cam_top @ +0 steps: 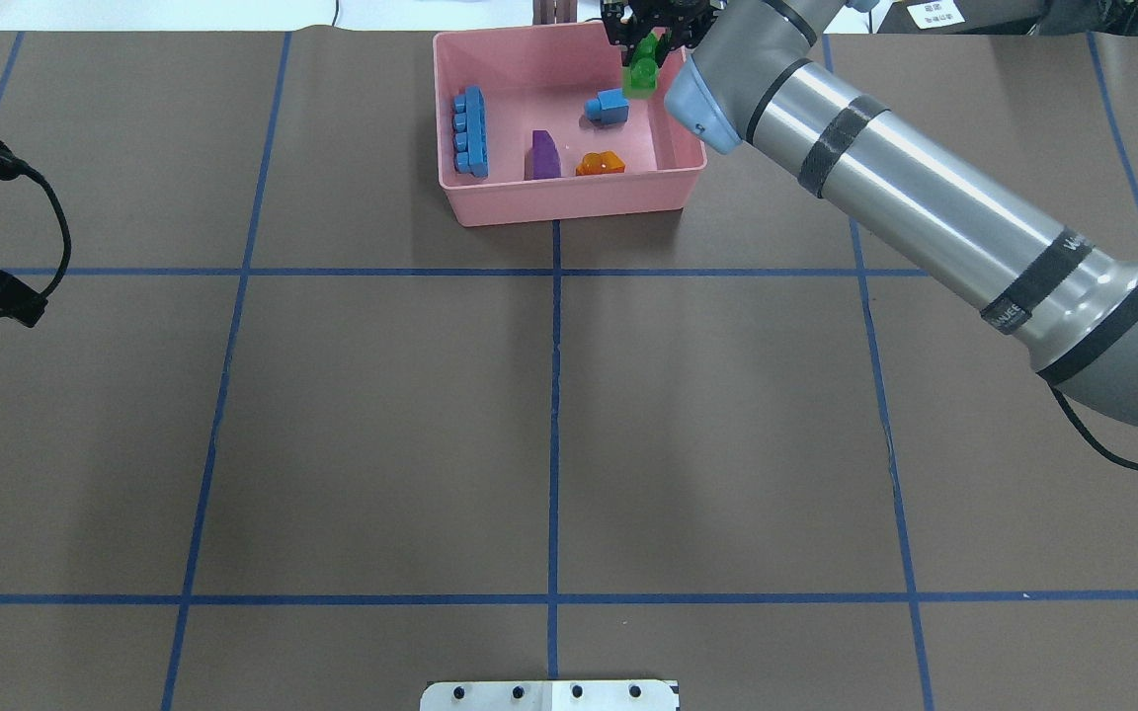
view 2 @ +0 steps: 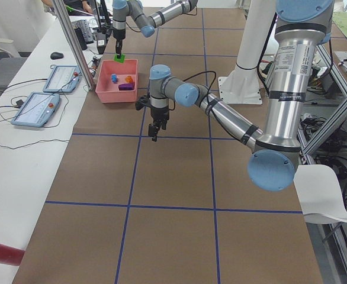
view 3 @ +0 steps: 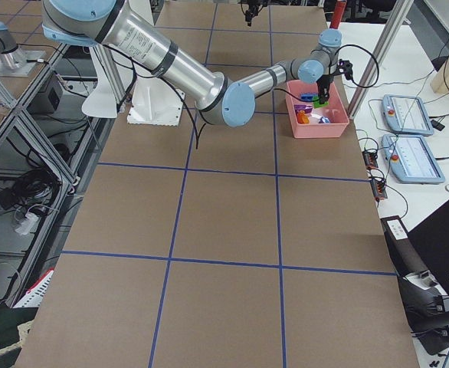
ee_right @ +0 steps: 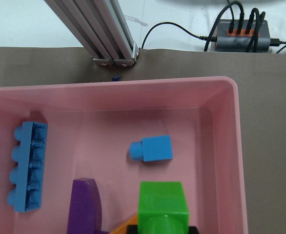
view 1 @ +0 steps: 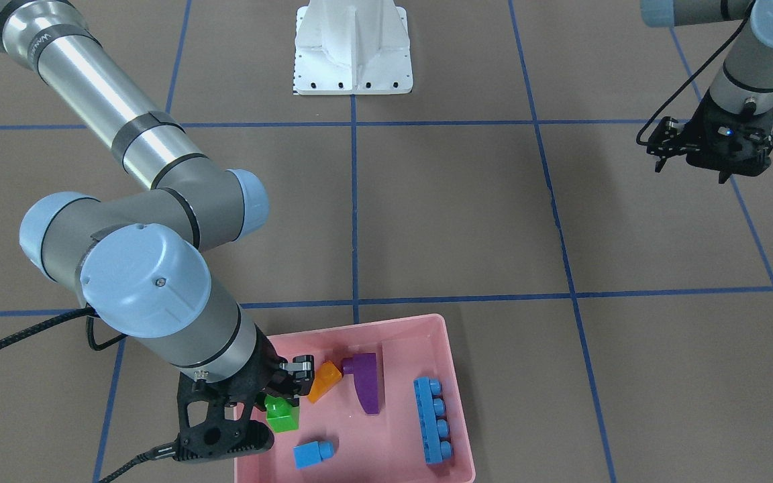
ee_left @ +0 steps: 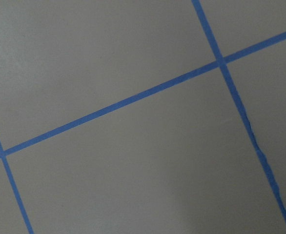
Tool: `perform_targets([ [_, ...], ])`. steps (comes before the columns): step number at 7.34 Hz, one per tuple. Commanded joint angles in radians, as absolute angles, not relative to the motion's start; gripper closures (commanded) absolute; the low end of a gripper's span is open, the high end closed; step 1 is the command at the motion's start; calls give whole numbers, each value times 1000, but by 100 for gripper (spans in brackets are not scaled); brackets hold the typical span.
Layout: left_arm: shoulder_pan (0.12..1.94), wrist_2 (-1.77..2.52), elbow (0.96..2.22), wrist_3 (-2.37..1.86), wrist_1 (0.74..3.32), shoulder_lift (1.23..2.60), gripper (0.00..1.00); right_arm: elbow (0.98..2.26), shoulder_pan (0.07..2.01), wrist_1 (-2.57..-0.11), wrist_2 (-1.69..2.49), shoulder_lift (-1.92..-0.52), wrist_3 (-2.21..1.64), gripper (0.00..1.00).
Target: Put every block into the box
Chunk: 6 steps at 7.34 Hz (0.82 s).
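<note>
The pink box point(view 1: 386, 325) stands at the table's far edge from the robot base. On its floor lie the long blue block point(view 1: 432, 420), purple block point(view 1: 366, 382), orange block point(view 1: 325, 381) and small blue block point(view 1: 313, 453). My right gripper point(view 1: 280, 406) is shut on the green block point(view 1: 282, 416) and holds it well above the box floor by the box's side wall. The right wrist view shows the green block point(ee_right: 162, 209) to the right of the orange and purple ones. Far off, my left gripper point(view 1: 690, 173) hangs open and empty above bare table.
The white robot base point(view 1: 353, 50) sits at the near-robot edge. Blue tape lines point(cam_top: 554, 395) cross the brown table. Beyond the box are an aluminium frame post point(ee_right: 109, 34) and cables. Tablets lie on the side bench point(view 2: 43, 100).
</note>
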<state>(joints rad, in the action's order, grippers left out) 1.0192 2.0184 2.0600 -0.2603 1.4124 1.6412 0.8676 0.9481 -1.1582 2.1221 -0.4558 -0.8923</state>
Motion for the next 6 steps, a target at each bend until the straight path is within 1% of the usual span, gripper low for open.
perform_targets([
  [1,1025,2017,2051,-245,1459,1601,0,859,946,-1146,2109,-442,-905,0],
  [2,1028,2017,2046,-245,1459,1597,0,868,956,-1147,2111,-440,-893,0],
  [3,1092,2025,2021,-242,1459,1597,0,929,1003,-1166,2167,-465,-878,0],
  [4,1130,2026,2002,-145,1457,1594,0,1018,1073,-1237,2271,-535,-846,0],
  [6,1251,2069,1936,35,1460,1585,0,1257,1193,-1389,2371,-761,-552,0],
])
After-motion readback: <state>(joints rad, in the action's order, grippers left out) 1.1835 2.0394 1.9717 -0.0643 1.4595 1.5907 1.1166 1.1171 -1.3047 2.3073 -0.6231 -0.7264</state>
